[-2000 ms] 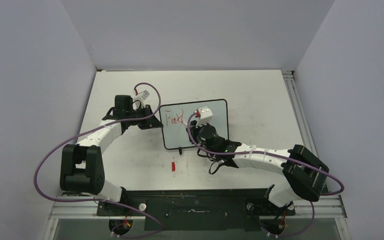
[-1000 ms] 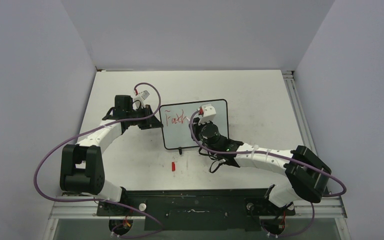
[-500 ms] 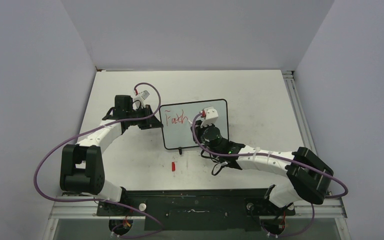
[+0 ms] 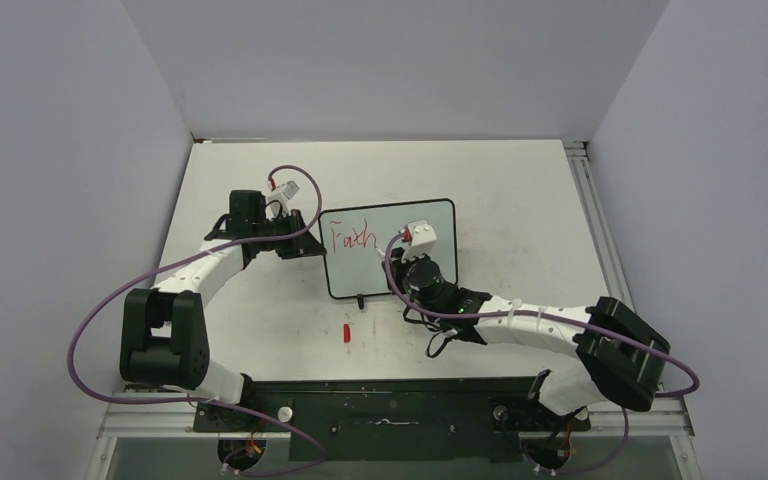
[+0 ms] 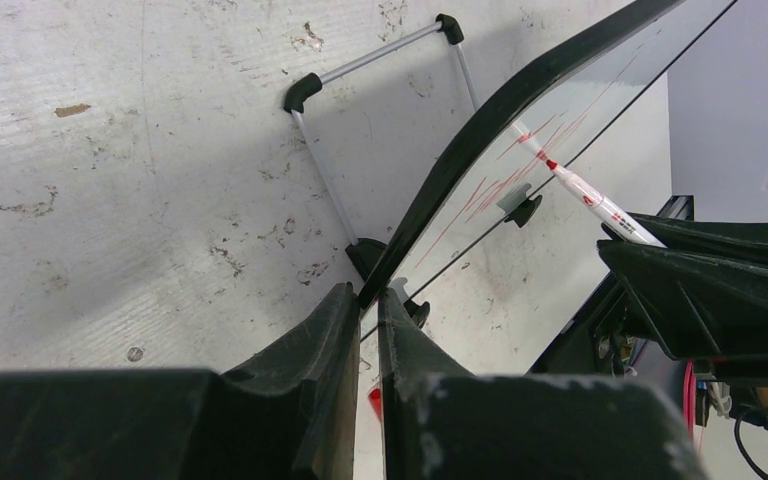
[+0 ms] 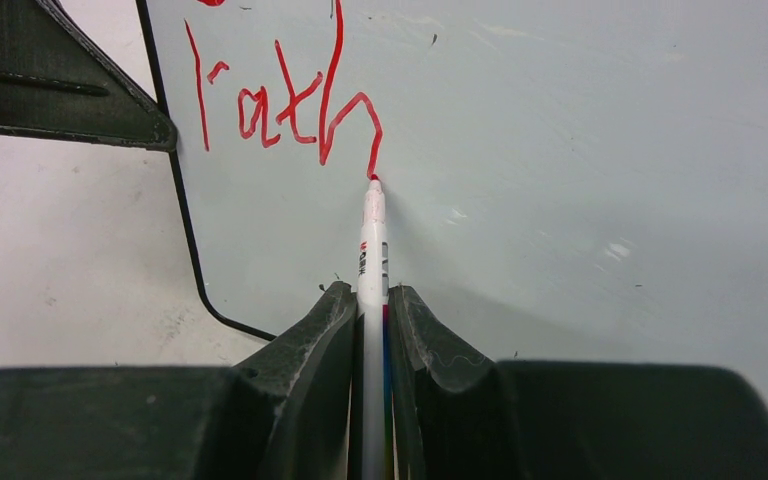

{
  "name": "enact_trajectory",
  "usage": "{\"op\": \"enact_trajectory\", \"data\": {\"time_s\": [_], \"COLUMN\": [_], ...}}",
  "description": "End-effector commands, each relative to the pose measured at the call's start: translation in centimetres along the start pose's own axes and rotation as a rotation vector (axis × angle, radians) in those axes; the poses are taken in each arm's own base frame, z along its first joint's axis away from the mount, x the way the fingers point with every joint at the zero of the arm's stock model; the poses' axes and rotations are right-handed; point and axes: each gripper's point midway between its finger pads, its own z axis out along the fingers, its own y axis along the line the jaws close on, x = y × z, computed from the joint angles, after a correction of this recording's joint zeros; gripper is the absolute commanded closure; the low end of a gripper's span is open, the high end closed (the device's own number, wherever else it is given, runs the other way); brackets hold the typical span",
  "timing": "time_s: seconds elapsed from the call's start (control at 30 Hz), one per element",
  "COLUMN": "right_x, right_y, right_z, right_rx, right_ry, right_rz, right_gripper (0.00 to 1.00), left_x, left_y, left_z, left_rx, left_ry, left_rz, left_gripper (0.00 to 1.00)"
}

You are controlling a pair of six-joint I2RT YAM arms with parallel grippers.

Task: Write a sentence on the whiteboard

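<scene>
The whiteboard stands near the table's middle; its face also fills the right wrist view. Red writing reading "Fath" runs along its upper left; it shows larger in the right wrist view. My right gripper is shut on a white marker, whose red tip touches the board at the end of the "h". My left gripper is shut on the whiteboard's black frame at its left edge. The marker also shows in the left wrist view.
A red marker cap lies on the tabletop in front of the board. The board's wire stand with black feet rests on the scuffed tabletop. Grey walls close in the table on three sides.
My right gripper has moved rightward along the board with the marker, and the red "h" has been finished after "Fat". My left arm has not moved.
</scene>
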Motion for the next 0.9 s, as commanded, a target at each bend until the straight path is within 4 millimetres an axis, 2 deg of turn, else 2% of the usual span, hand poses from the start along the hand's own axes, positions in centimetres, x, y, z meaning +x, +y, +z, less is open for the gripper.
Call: {"op": "enact_trajectory", "data": {"time_s": [0.0,0.1,0.27,0.6,0.87], "right_x": [-3.7,-5.4,-6.7,-6.8,-6.5], "right_y": [0.9,1.1,0.1,-1.9,-1.7], "right_z": [-1.4,-2.4,-2.9,-1.5,-0.8], "right_rx": [-0.028,-0.033,0.014,0.05,0.032], "right_ry": [-0.081,-0.116,-0.145,-0.137,-0.125], "right_rz": [-0.004,-0.005,-0.019,-0.021,-0.022], "right_gripper": [0.95,0.95,0.95,0.95,0.95], "left_x": [-1.4,-1.5,-1.5,-1.4,-1.4], "left_y": [-1.8,-1.8,-1.7,-1.6,-1.6], "left_z": [-0.5,-0.5,-0.5,-0.4,-0.4], "left_rx": [0.045,0.043,0.042,0.037,0.038], "left_ry": [-0.029,-0.031,-0.03,-0.027,-0.027], "left_rz": [0.045,0.047,0.048,0.045,0.045], "left_gripper": [0.92,0.92,0.92,0.92,0.92]}}
